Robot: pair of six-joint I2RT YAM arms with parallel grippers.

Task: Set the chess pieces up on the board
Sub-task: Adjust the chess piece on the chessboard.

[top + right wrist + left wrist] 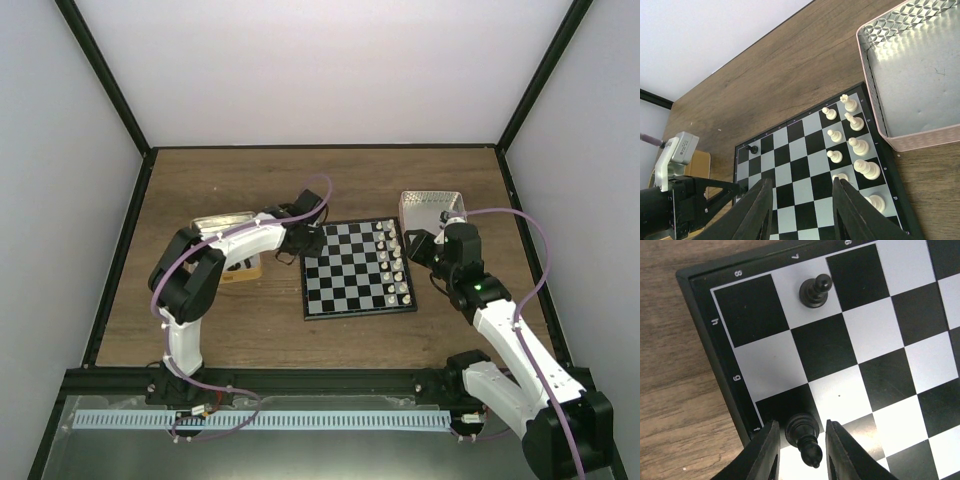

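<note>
Near the board's (825, 347) far-left corner we're placing 1 black piece (802, 434); left gripper (802, 426) spread around it, not pinching. Next: close on it.

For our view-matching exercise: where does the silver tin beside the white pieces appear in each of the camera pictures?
Top external: the silver tin sits far right, beyond the board's far right corner.
Left wrist: not in it.
Right wrist: upper right, beside the white pieces.
Shared landmark: the board, seen in all three views.
</note>
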